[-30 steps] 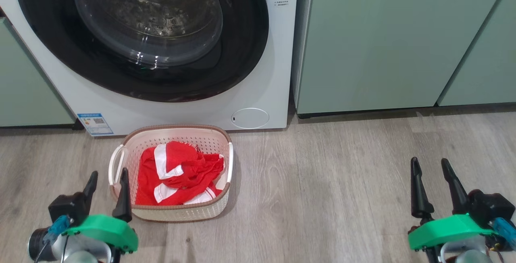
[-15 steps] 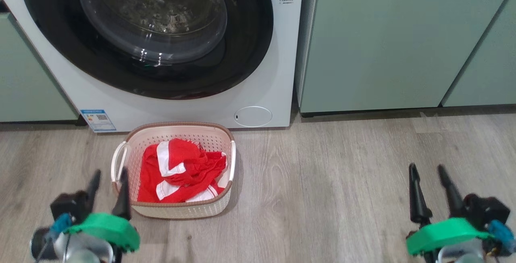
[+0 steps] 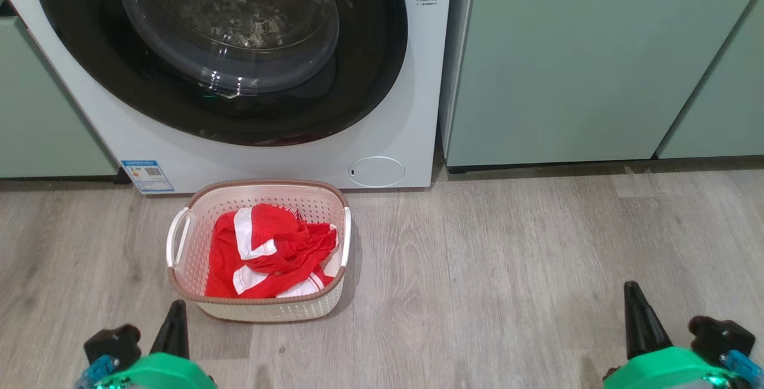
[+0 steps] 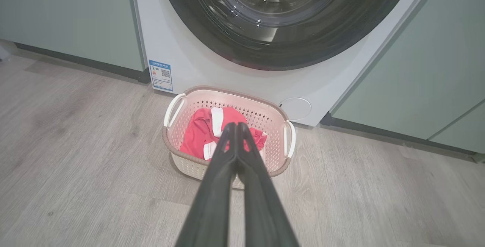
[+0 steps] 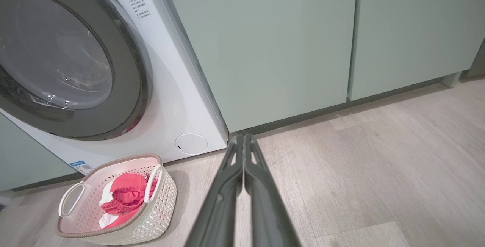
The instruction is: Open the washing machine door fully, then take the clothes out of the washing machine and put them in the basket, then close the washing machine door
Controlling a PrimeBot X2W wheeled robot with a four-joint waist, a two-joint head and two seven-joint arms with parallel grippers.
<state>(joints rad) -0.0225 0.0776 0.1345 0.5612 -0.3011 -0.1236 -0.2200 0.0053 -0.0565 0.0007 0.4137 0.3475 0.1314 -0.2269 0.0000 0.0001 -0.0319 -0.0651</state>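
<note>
Basket (image 3: 258, 302) holding clothes (image 3: 268, 252) sits just before closed washing machine door (image 3: 373, 79); open floor (image 3: 507, 269) to its right; left tool (image 4: 236, 125) and right tool (image 5: 243, 136) pressed together, empty.

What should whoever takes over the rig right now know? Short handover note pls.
Left gripper: shut, holding nothing.
Right gripper: shut, holding nothing, over the floor.
Clothes: heaped in the basket, which stands on the floor right in front of the washing machine.
Washing machine door: looks closed, flush with the front.
Done: clothes in basket, door apparently shut.
Left: seemingly nothing; whether the door has latched can't be told.
</note>
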